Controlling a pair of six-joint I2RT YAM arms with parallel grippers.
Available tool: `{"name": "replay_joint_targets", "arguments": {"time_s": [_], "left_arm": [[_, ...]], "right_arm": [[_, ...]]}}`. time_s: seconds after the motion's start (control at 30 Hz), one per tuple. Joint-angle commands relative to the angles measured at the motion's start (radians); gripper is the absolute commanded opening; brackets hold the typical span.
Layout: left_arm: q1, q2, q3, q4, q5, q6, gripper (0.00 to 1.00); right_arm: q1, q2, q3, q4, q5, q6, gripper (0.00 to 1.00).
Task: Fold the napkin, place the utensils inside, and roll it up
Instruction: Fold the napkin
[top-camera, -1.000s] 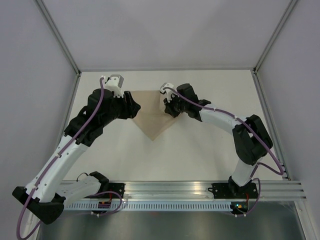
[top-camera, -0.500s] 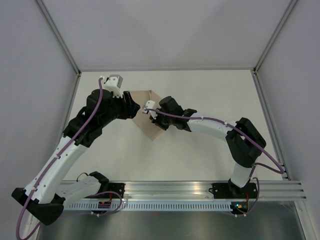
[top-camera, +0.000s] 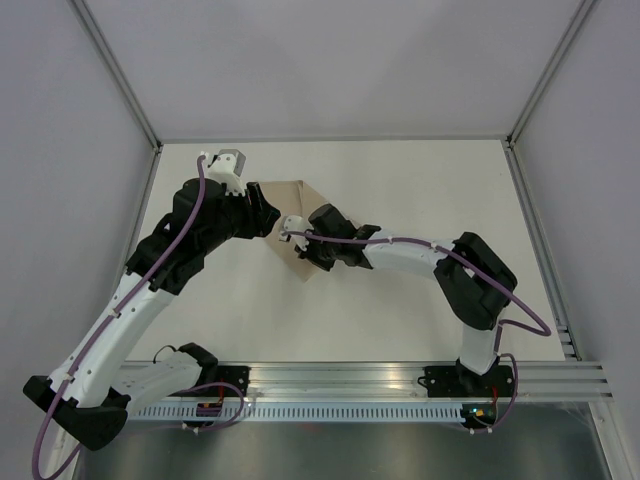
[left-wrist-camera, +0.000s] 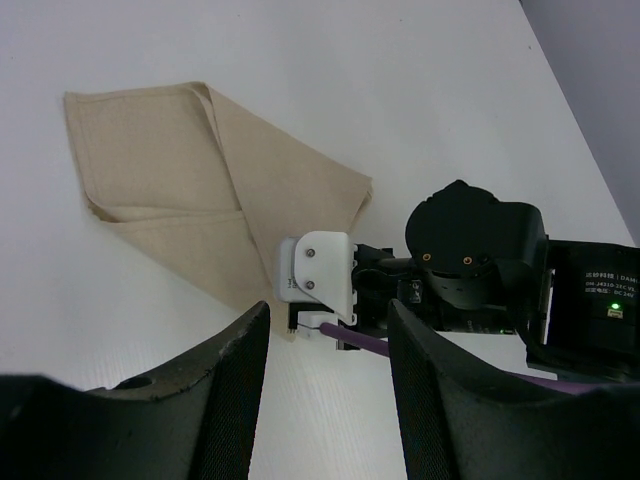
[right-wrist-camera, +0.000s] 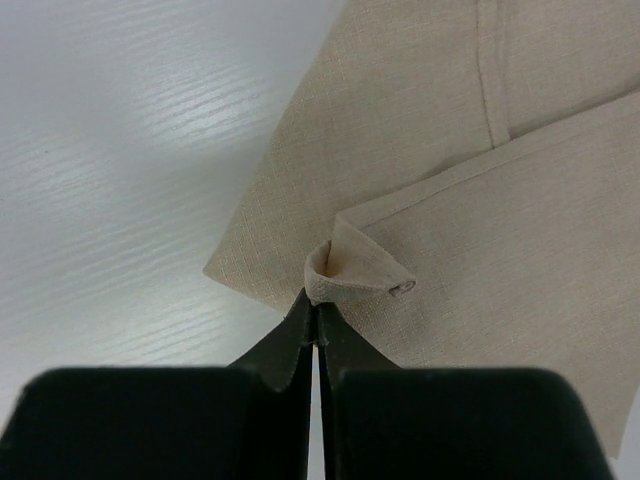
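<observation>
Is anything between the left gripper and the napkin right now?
Yes. The right gripper, shut on a corner of the napkin, sits directly ahead of the open left gripper. Nothing else visible.

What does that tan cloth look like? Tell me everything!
The napkin is plain tan-beige woven cloth with stitched hems. It lies flat on the white table, folded over itself in overlapping layers that narrow to a point. One corner is curled up off the cloth and pinched by the right gripper, whose dark fingers are shut on it.
</observation>
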Motion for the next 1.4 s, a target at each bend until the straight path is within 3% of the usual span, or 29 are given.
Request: {"name": "replay_joint_targets", "arguments": {"time_s": [0.0,0.1,0.53,0.87,1.1,1.37], "left_arm": [[-0.002,-0.018,-0.005,0.002,-0.015,-0.126,0.56],[-0.002,-0.019,-0.006,0.002,-0.015,-0.125,0.56],[-0.002,-0.022,-0.006,0.002,-0.020,-0.123,0.60],[-0.002,-0.047,0.002,0.010,-0.019,-0.138,0.64],[-0.002,-0.042,-0.024,0.038,-0.044,-0.178,0.67],[-0.002,0.031,-0.150,0.145,-0.253,-0.440,0.59]], "right_arm": [[0.011,0.026,0.020,0.006,0.002,0.000,0.04],[0.011,0.044,0.030,-0.005,-0.011,0.006,0.06],[0.014,0.056,0.085,-0.045,-0.063,0.032,0.45],[-0.001,0.064,0.174,-0.102,-0.085,0.072,0.56],[-0.096,0.073,0.247,-0.155,-0.110,0.113,0.62],[-0.318,0.248,0.511,-0.301,-0.110,0.164,0.62]]}}
